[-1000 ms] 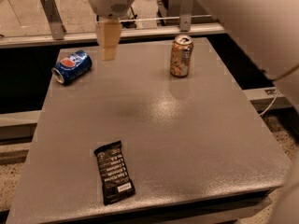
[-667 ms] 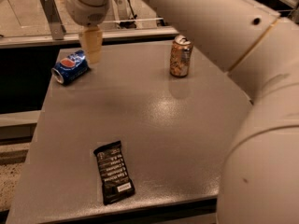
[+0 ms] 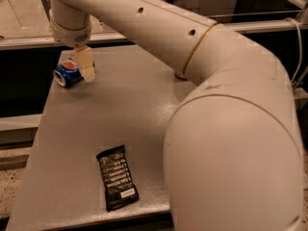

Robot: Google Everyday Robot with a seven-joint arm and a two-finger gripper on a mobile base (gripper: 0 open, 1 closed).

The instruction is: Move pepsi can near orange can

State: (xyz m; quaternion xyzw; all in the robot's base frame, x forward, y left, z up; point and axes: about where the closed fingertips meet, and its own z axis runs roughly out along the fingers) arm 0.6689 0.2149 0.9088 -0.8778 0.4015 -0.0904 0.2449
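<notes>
Grey tabletop [image 3: 86, 129], dimly lit: we see the pepsi can [image 3: 66, 74] lying on its side at the far left corner, with the claw [image 3: 85, 64] hanging right at its end (open or closed, we cannot tell). Near the front edge lies a black snack bar [image 3: 117, 177].

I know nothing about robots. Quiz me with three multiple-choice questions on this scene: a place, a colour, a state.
1. Where is the gripper? A low at the front; B beside the pepsi can, far left; C far right.
2. The snack wrapper is: A black; B green; C white.
3. The pepsi can is: A upright; B lying on its side; C crushed flat.
B: it hangs close by the can. A: dark pack, pale print. B: its silver top points sideways.
</notes>
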